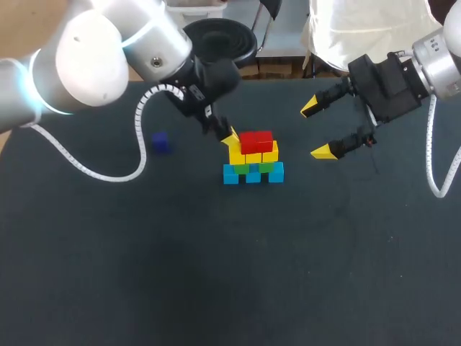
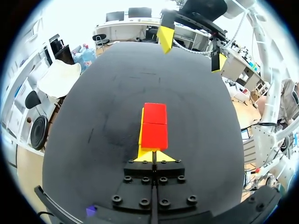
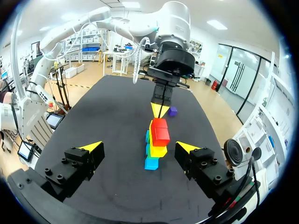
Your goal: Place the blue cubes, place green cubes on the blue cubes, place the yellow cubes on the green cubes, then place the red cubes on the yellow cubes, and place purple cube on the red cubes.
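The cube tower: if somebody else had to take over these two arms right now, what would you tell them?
Left gripper: shut, empty, tips right by the red cubes.
Right gripper: open, empty, off to the right of the red cubes.
Done: blue cubes at the bottom, then green cubes, yellow cubes, and red on top.
To do: the purple cube lies alone on the table, left of the others; it goes on the red.
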`<state>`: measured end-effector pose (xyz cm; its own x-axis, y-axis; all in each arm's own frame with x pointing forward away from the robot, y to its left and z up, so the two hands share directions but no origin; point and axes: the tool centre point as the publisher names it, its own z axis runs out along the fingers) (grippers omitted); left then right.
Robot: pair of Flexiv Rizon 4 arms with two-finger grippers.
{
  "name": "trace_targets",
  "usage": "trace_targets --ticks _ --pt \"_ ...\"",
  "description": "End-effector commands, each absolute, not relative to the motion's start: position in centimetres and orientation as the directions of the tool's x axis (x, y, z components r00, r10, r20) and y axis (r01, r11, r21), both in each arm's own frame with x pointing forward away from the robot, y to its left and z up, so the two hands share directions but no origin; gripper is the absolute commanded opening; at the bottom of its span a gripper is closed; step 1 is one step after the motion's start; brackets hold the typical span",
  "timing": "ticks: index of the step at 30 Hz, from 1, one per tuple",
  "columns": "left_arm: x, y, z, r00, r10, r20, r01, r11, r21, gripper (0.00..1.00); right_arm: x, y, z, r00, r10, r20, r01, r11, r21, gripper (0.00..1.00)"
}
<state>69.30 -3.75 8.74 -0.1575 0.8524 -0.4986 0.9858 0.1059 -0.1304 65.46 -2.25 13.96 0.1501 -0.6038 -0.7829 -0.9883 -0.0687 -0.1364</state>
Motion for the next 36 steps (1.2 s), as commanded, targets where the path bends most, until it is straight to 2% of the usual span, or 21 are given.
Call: trace_targets --ticks 1,10,12,14,15,16,17,28,36 --pt "69.2 -3.2 8.9 -0.163 0.852 -0.498 0.985 0.112 -0.131 0.0 65.5 -2.3 13.9 0.151 -0.602 -0.784 -0.988 -0.069 -0.137 1.0" --pt "69.9 -1.5 10.0 -0.177 0.835 -0.521 0.984 0.139 -0.112 0.0 65.5 -2.3 13.9 0.151 -0.602 -0.784 -0.988 -0.069 -0.137 1.0" --pt "70.3 -1.0 10.4 -0.17 0.813 -0.557 0.985 0.127 -0.116 0.24 65.5 -2.3 13.9 0.151 -0.602 -0.784 -0.988 -0.069 -0.137 1.0" --pt "70.7 -0.5 10.7 -0.174 0.804 -0.569 0.985 0.128 -0.119 0.44 65.5 -2.3 13.9 0.151 -0.602 -0.784 -0.988 -0.069 -0.137 1.0" --pt "70.9 -0.3 10.8 -0.171 0.805 -0.568 0.985 0.127 -0.117 0.71 65.5 -2.3 13.9 0.151 -0.602 -0.784 -0.988 -0.069 -0.137 1.0" --pt "71.1 -0.1 10.9 -0.17 0.806 -0.567 0.985 0.126 -0.117 0.92 65.5 -2.3 13.9 0.151 -0.602 -0.784 -0.988 -0.069 -0.137 1.0" --pt "71.3 0.1 10.9 -0.167 0.807 -0.566 0.986 0.121 -0.118 1.0 65.5 -2.3 13.9 0.151 -0.602 -0.784 -0.988 -0.069 -0.137 1.0" --pt "73.3 3.6 12.3 -0.144 0.796 -0.588 0.99 0.109 -0.094 1.0 65.5 -2.3 13.9 0.151 -0.602 -0.784 -0.988 -0.069 -0.137 1.0" --pt "73.3 3.6 12.3 -0.144 0.796 -0.588 0.99 0.109 -0.094 1.0 65.5 -2.3 13.9 0.151 -0.602 -0.784 -0.988 -0.069 -0.137 1.0"
